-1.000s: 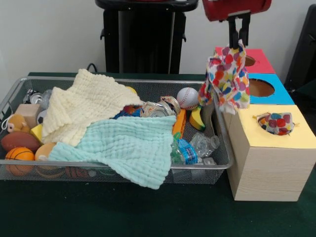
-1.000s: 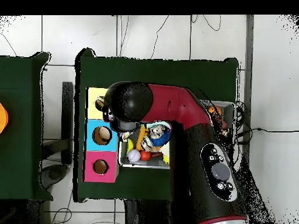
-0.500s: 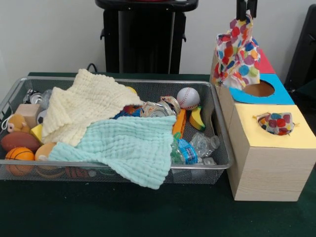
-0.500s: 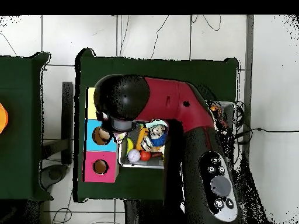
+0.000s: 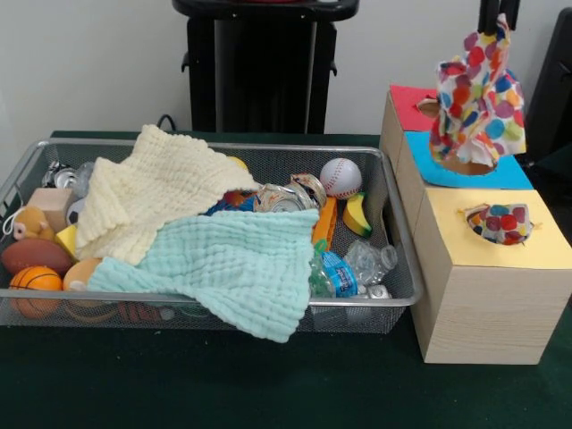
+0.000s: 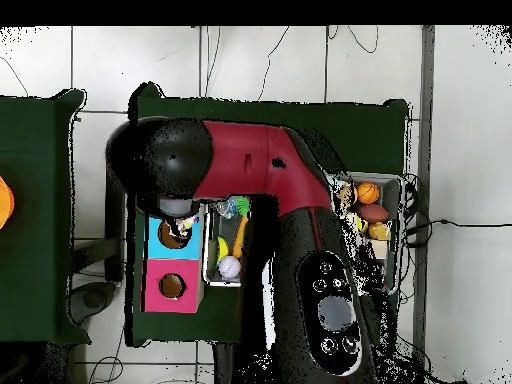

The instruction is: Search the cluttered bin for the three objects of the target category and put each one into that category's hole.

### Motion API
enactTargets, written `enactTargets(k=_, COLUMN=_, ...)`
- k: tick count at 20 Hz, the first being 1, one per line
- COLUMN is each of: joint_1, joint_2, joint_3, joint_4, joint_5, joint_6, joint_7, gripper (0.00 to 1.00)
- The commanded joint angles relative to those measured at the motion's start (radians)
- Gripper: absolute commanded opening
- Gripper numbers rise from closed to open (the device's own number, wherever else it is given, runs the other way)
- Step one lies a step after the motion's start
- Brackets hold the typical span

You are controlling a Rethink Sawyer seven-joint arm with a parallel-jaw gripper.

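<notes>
In the front view, the gripper (image 5: 498,18) enters at the upper right edge of the frame, and only its dark fingers (image 5: 488,15) are visible; they are clenched on the top of a dotted fabric piece (image 5: 476,100). This piece hangs down over the blue-faced box (image 5: 514,172) in the right centre of the frame, and its lower edge covers most of that box's round hole. A second dotted fabric piece (image 5: 500,223) sits bunched in the hole (image 5: 497,223) of the yellow-faced box (image 5: 487,273) at the lower right, partly protruding above the yellow paper. The red-faced box (image 5: 409,105) stands behind the blue one, toward the upper right. The wire-mesh bin (image 5: 398,234) fills the left and centre of the frame on the dark green counter (image 5: 223,384). Inside it, a cream waffle cloth (image 5: 161,192) overlaps a mint-green waffle cloth (image 5: 232,268), whose corner drapes over the bin's lower rim. A baseball (image 5: 340,177) and a toy banana (image 5: 357,214) lie at the bin's right end, and a small basketball (image 5: 34,284) lies at its lower left. In the overhead view, the red and black arm (image 6: 260,180) covers the yellow-faced box and much of the bin.
</notes>
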Motion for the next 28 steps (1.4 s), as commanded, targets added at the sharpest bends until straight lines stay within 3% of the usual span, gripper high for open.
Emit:
enactTargets(k=1, joint_1=0.028, joint_2=0.126, joint_3=-0.04, joint_4=-0.043, joint_5=0.014, joint_6=-0.043, joint_7=0.284, gripper=0.0)
enactTargets(k=8, joint_1=0.059, joint_2=0.211, joint_3=-0.07, joint_4=-0.125, joint_5=-0.029, joint_6=-0.066, joint_7=0.274, gripper=0.0)
enactTargets(k=14, joint_1=0.033, joint_2=0.237, joint_3=-0.068, joint_4=-0.106, joint_5=-0.01, joint_6=-0.119, joint_7=0.222, gripper=0.0)
enactTargets(k=21, joint_1=0.06, joint_2=0.255, joint_3=-0.084, joint_4=-0.116, joint_5=0.007, joint_6=-0.145, joint_7=0.247, gripper=0.0)
enactTargets(k=28, joint_1=0.109, joint_2=0.206, joint_3=-0.112, joint_4=-0.282, joint_5=0.027, joint_6=0.103, joint_7=0.321, gripper=0.0)
